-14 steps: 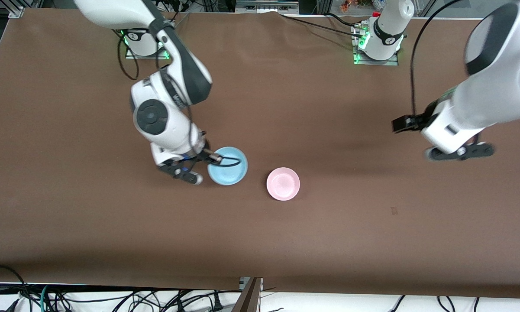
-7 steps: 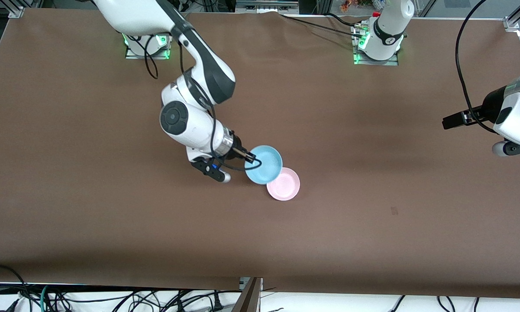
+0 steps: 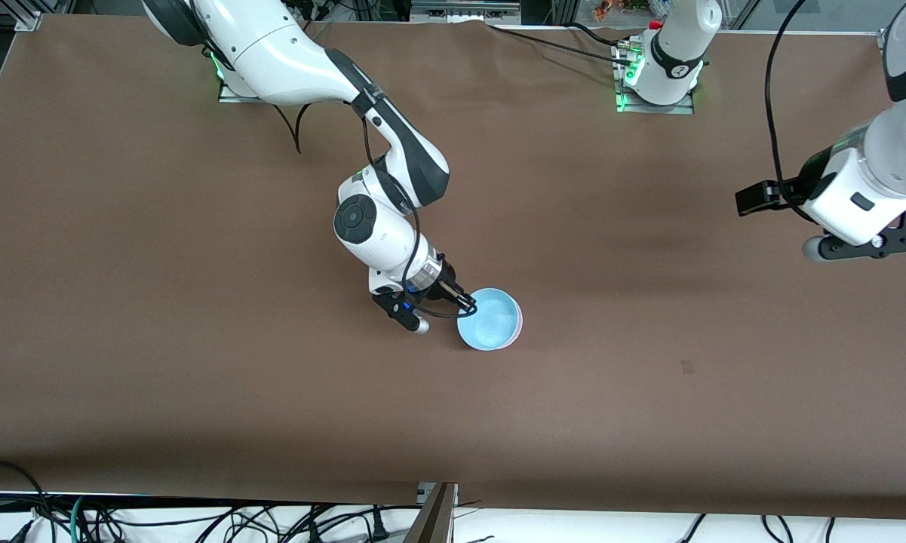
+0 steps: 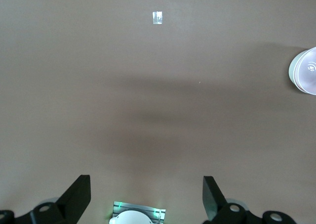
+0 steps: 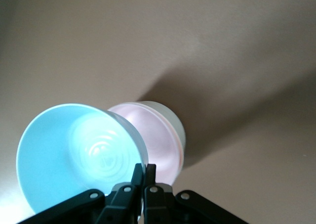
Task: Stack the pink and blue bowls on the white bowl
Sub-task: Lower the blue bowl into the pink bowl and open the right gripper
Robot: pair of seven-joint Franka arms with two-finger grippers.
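Observation:
My right gripper (image 3: 468,305) is shut on the rim of the light blue bowl (image 3: 489,319) and holds it right over the pink bowl (image 3: 521,320), of which only a thin sliver shows in the front view. In the right wrist view the fingers (image 5: 144,170) pinch the blue bowl's (image 5: 74,155) rim, and it tilts against the pink bowl (image 5: 160,145). A whitish wall (image 5: 177,127) shows round the pink bowl; I cannot tell if that is the white bowl. My left gripper (image 3: 871,247) is open and empty, up over the left arm's end of the table (image 4: 145,182).
A small pale mark (image 3: 686,366) lies on the brown table nearer the front camera; it also shows in the left wrist view (image 4: 157,17). A pale round bowl (image 4: 306,70) shows at that view's edge. The left arm's base (image 3: 658,75) stands at the table's top edge.
My right gripper has carried the blue bowl toward the left arm's end and now holds it over the pink bowl. The left arm has shifted above its end of the table.

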